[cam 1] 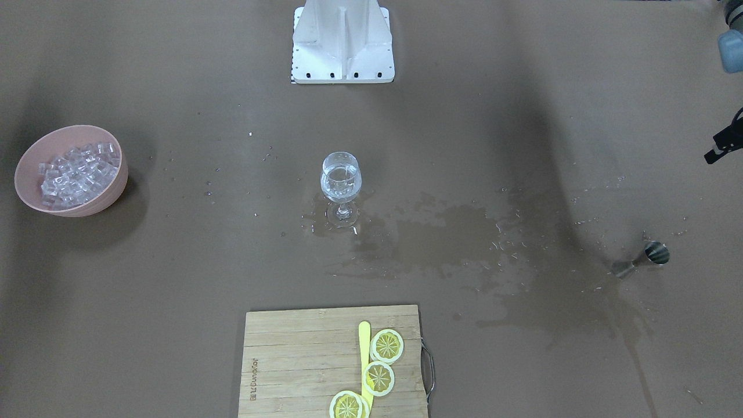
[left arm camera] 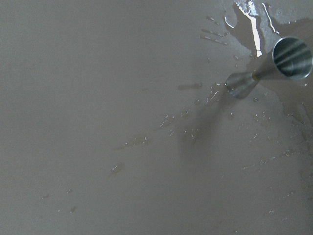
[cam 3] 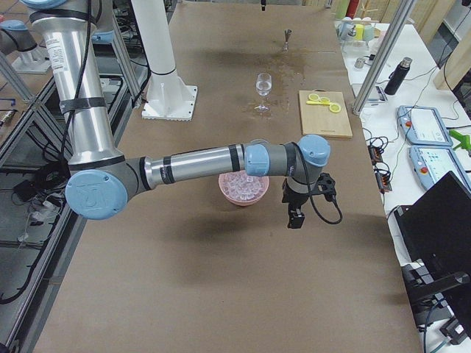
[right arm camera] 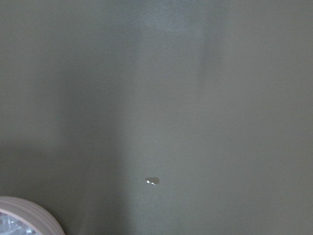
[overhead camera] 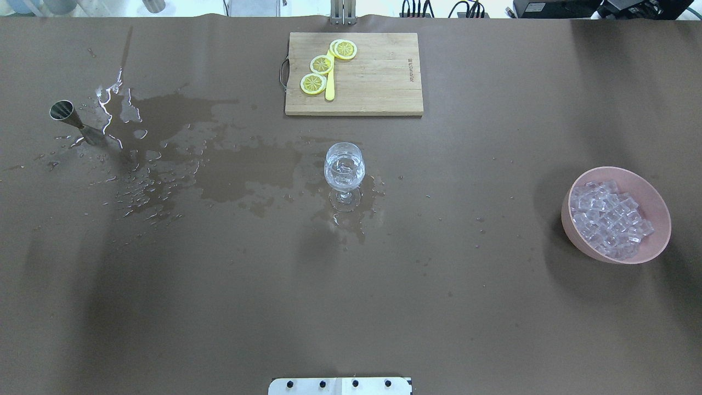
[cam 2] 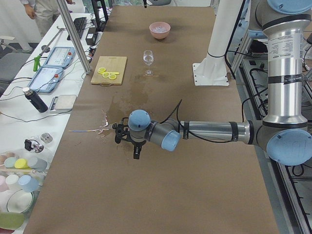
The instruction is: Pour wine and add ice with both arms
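Note:
The wine glass [overhead camera: 344, 167] stands mid-table, partly filled with clear wine, and also shows in the front view [cam 1: 341, 180]. Dark wet patches [overhead camera: 247, 170] of spilled wine spread from it toward a steel jigger [overhead camera: 74, 120], which stands upright and also shows in the left wrist view [left arm camera: 274, 66]. Ice cubes [overhead camera: 609, 219] fill a pink bowl [overhead camera: 652, 192]. My left gripper [cam 2: 136, 153] hangs above the table near the jigger's end. My right gripper [cam 3: 294, 219] hangs just beyond the bowl. I cannot tell whether either is open or shut.
A wooden cutting board [overhead camera: 373, 77] with lemon slices [overhead camera: 322, 64] and a yellow stick lies at the table's far edge from the robot. The white pedestal base [cam 1: 342, 40] stands at the robot's side. The bowl's rim [right arm camera: 24, 215] shows in the right wrist view.

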{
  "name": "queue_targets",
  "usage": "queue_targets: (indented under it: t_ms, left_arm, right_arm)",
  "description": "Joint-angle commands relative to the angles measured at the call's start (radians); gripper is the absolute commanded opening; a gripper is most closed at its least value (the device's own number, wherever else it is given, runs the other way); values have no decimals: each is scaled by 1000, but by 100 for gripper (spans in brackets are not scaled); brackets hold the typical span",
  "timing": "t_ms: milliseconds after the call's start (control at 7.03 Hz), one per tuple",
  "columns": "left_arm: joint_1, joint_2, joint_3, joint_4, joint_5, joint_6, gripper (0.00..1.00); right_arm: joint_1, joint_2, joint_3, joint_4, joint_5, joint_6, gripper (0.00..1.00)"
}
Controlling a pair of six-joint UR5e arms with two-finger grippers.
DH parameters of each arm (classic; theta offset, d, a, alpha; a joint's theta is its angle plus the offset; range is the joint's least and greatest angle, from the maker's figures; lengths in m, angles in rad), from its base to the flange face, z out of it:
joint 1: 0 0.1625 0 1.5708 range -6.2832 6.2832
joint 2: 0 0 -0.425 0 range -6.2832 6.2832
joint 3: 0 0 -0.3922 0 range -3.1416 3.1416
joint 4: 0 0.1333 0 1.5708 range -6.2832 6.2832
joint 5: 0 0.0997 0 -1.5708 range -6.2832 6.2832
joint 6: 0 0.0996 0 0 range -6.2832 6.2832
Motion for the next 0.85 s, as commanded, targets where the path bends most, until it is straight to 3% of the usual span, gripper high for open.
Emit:
queue_targets:
  t_ms: [0, 142, 712]
  left_arm:
    - [-2, 24, -10, 6, -8, 10, 99]
    - [-5, 26, -36, 6, -4, 7, 99]
    - [-7, -2, -26, 7, 2, 24, 99]
  right_arm:
    - [25, -70, -10, 86, 1, -12, 100]
    - [25, -104, -10, 148, 4, -2, 100]
    - [23, -93, -14, 146, 25, 1, 100]
